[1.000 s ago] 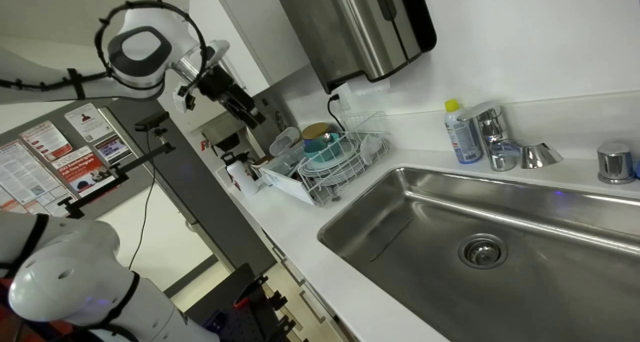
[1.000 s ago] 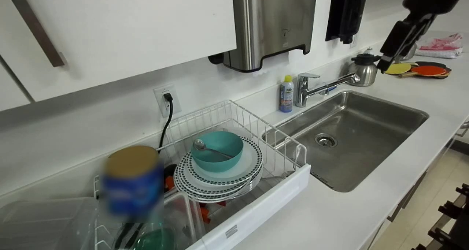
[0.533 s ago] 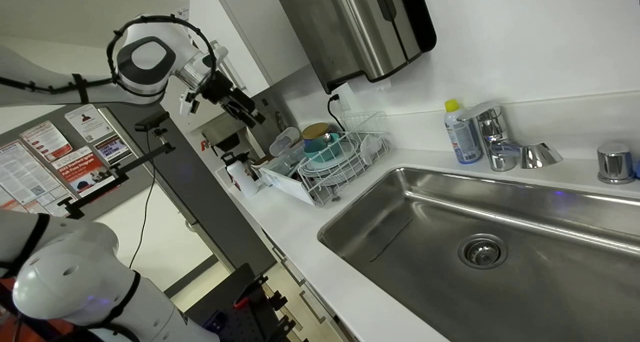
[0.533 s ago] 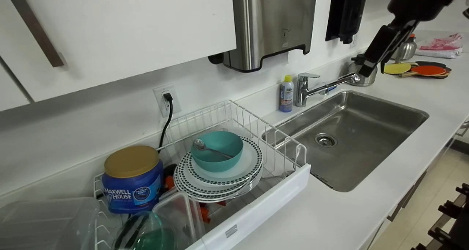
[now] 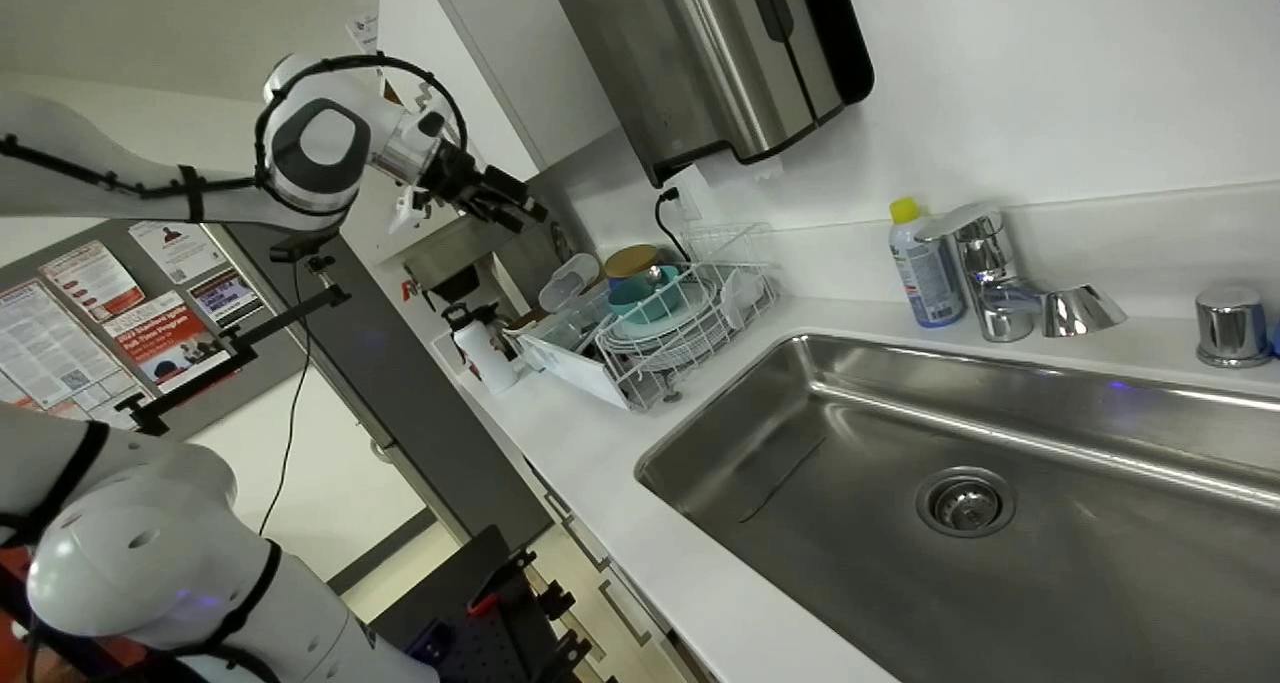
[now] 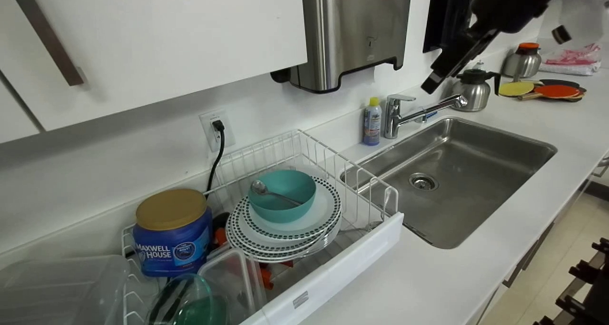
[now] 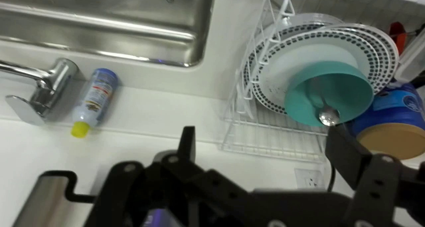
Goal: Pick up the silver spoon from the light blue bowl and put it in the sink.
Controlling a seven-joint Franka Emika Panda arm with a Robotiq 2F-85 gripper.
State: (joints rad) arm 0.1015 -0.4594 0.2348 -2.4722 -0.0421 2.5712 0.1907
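Starting with the wrist view: can see the hand [image 7: 260, 130] along the bottom of the frame, with fingers spread wide. Got the silver spoon [image 7: 328, 115] on the right, lying in the light blue bowl [image 7: 352, 90]. Can also spot part of the sink [image 7: 132, 27] in the upper left.

In an exterior view, find the hand in the upper half, left of center, well clear of the white dish rack [image 5: 580, 373]. Looks parted from here too.

In an exterior view, look mid-frame for the bowl on dotted plates [image 6: 314, 220] in that rack, with the spoon's head at the left rim and handle slanting down inside. See the hand upper right; can't judge the finger gap from here. Note the white tabletop [image 6: 428, 277] at lower right.
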